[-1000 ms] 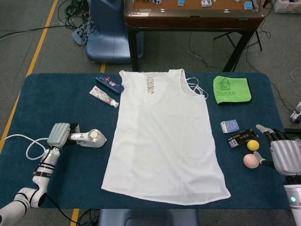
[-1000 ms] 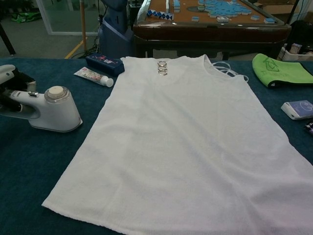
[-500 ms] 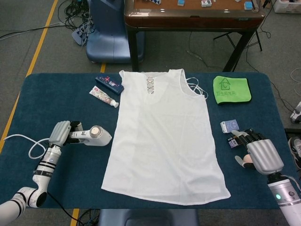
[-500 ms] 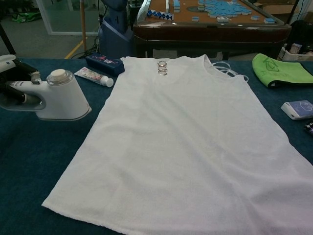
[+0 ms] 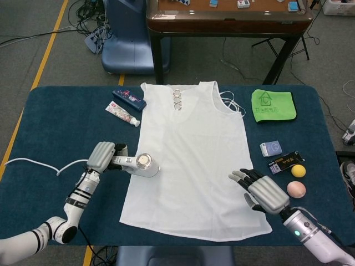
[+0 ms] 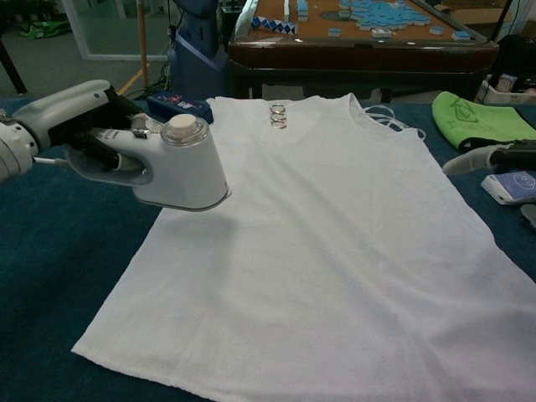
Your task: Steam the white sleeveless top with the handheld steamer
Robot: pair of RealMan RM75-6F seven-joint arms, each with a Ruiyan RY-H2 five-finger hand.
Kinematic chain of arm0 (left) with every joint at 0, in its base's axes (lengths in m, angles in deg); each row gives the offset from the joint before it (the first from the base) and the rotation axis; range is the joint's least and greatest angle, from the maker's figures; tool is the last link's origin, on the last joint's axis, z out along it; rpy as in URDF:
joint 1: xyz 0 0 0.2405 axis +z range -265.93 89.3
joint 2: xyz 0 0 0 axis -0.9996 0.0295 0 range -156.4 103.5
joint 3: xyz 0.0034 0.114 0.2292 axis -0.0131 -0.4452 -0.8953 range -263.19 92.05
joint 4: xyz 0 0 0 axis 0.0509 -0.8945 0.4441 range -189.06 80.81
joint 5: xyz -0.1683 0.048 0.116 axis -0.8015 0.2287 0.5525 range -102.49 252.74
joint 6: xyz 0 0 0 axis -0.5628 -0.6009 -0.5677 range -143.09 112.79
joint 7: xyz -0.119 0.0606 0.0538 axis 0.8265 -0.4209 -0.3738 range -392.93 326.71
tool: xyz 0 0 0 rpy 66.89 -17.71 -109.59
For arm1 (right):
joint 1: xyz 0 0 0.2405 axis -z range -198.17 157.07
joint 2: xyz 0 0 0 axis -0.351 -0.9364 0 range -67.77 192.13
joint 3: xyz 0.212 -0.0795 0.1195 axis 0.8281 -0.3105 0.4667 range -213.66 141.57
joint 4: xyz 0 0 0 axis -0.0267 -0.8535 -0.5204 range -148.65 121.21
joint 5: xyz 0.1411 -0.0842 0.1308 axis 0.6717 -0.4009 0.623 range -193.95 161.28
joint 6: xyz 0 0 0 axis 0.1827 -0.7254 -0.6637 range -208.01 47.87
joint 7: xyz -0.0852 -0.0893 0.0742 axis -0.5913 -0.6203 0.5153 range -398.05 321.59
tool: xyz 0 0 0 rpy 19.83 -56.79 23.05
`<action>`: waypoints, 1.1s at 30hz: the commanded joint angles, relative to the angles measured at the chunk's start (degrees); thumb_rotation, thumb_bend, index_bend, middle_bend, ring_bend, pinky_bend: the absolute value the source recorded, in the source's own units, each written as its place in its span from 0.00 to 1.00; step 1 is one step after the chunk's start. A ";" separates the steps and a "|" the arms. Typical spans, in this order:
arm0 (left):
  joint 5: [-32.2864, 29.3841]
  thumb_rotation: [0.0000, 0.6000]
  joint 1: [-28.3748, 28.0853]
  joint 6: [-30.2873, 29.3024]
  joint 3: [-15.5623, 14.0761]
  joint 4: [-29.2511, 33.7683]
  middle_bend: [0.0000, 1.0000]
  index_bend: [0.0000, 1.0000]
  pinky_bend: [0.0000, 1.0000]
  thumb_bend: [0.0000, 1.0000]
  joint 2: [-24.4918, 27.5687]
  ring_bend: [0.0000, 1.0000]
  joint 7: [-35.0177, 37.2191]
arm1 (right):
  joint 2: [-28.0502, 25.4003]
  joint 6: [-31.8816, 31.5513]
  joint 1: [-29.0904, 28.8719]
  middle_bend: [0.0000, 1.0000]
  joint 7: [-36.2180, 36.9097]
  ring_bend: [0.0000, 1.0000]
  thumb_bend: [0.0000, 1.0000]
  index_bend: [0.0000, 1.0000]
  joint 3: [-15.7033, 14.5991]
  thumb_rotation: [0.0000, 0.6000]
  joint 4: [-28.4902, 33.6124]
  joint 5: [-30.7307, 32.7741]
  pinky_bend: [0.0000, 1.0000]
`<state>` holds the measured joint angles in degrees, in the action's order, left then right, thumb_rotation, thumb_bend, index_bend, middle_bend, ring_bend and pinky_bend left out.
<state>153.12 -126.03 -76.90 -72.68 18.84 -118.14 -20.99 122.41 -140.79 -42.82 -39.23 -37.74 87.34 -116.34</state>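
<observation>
- One white top lies flat, centred on the tabletop.
- One steamer, clamped in the left hand, hovers over the top's left edge.
- Right hand, fingers apart and holding nothing, hovers over the top's right hem.
- Two balls lie right of the top.

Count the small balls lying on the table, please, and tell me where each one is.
2, both near the table's right edge: a yellow ball beside the black packet, and a pink ball just in front of it. None seems hidden.
</observation>
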 commanded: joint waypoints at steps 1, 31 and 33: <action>-0.79 1.00 -1.75 1.26 0.57 -0.42 0.87 0.84 0.73 0.19 -2.46 0.73 -1.60 | 2.69 1.43 -1.72 0.04 2.91 0.01 0.71 0.00 -1.66 1.00 -2.38 -2.22 0.05; -2.65 1.00 -9.10 7.48 0.89 -18.95 0.87 0.84 0.73 0.19 -17.14 0.73 -0.28 | 16.00 8.25 -7.14 0.06 7.82 0.00 0.63 0.00 -6.31 0.94 -14.40 -0.24 0.01; -2.34 1.00 -9.29 7.30 0.71 -19.41 0.87 0.84 0.73 0.19 -17.65 0.73 -0.38 | 16.53 8.62 -7.31 0.06 7.44 0.00 0.59 0.00 -6.56 0.94 -14.90 0.06 0.01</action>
<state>150.66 -135.25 -69.51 -71.90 -0.43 -135.64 -21.34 138.82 -132.29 -50.03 -31.68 -44.21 72.54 -116.40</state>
